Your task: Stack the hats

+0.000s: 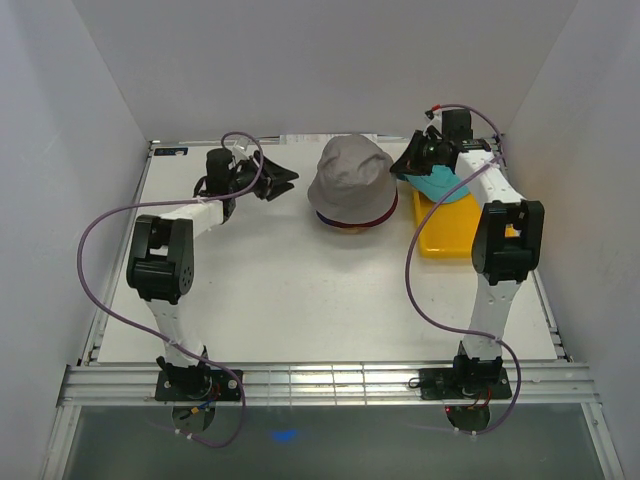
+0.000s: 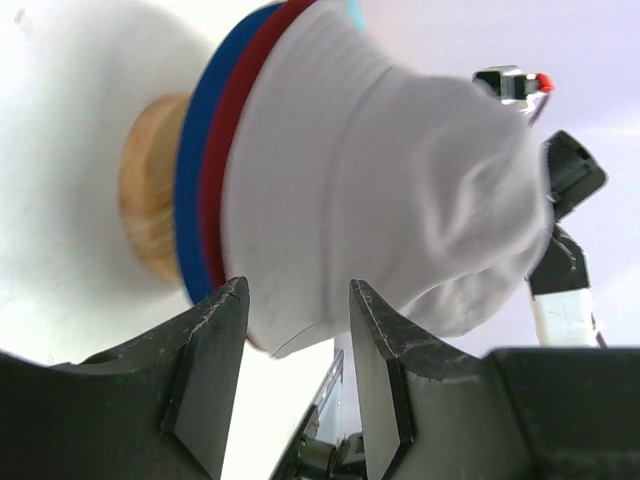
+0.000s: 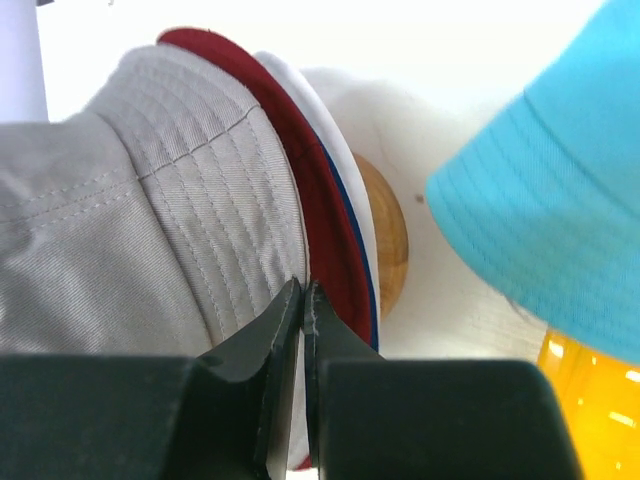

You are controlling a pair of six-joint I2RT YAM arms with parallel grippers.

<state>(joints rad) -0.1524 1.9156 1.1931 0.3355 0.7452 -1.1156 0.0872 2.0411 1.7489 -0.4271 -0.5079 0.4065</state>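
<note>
Seen from above, my left end effector (image 1: 288, 180) sits in the upper left of the white surface (image 1: 300, 300). Its jaws are spread and hold nothing, and it points right at the stack. In its own wrist view the two dark fingers stand apart with the stack just beyond them.

At upper centre is the stack. A light grey hat (image 1: 350, 175) is on top. Under it only the brims of a dark red hat (image 2: 215, 180) and a royal blue hat (image 2: 190, 170) show, all sitting on a wooden stand (image 2: 150, 200).

To the right of the stack, my right end effector (image 3: 303, 295) has its jaws pressed together. I see the edge of the grey hat's brim pinched between them.

Just beside it, further right, the teal hat (image 1: 440, 185) lies on the far end of a yellow tray (image 1: 450, 235), off the stack and apart from it. It looks round, so I can't pick out a long axis.

My judgement is that the teal hat is the last one to place. It lies right of the stack, so my right arm is much the nearer. Its jaws would need to part before taking the brim.

I can read no writing, brand or label anywhere.
</note>
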